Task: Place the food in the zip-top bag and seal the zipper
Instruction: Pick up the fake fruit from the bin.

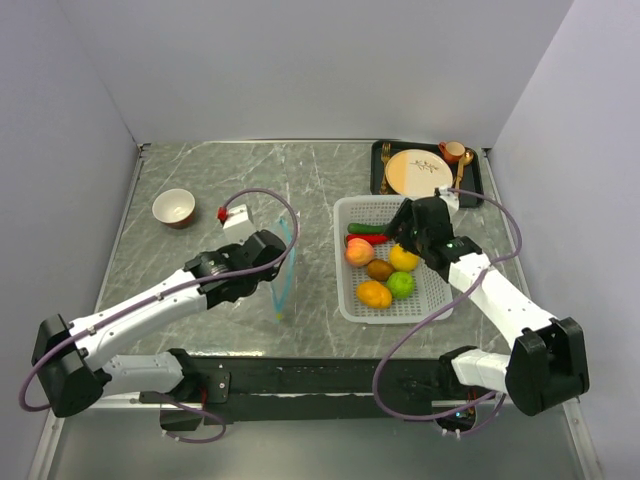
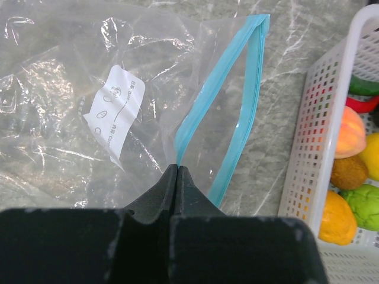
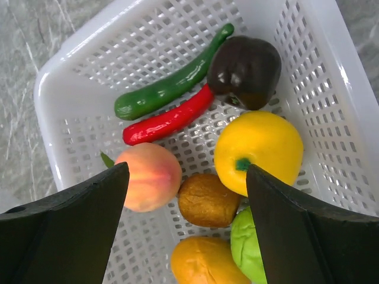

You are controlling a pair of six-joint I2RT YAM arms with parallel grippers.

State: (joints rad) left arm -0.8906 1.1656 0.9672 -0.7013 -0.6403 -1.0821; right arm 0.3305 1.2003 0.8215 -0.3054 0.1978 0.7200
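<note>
Right gripper (image 3: 186,177) jaws apart, brown round (image 3: 207,200) directly beneath, centred between them; left gripper (image 2: 177,171) jaws clamped on zipper (image 2: 208,97).

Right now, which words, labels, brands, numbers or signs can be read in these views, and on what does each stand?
White label on the zip-top bag: small grey print and round symbols, too blurred to read.
Tan plate: a few dark marks, too small to tell if they are writing.
Nothing else bears text.
</note>
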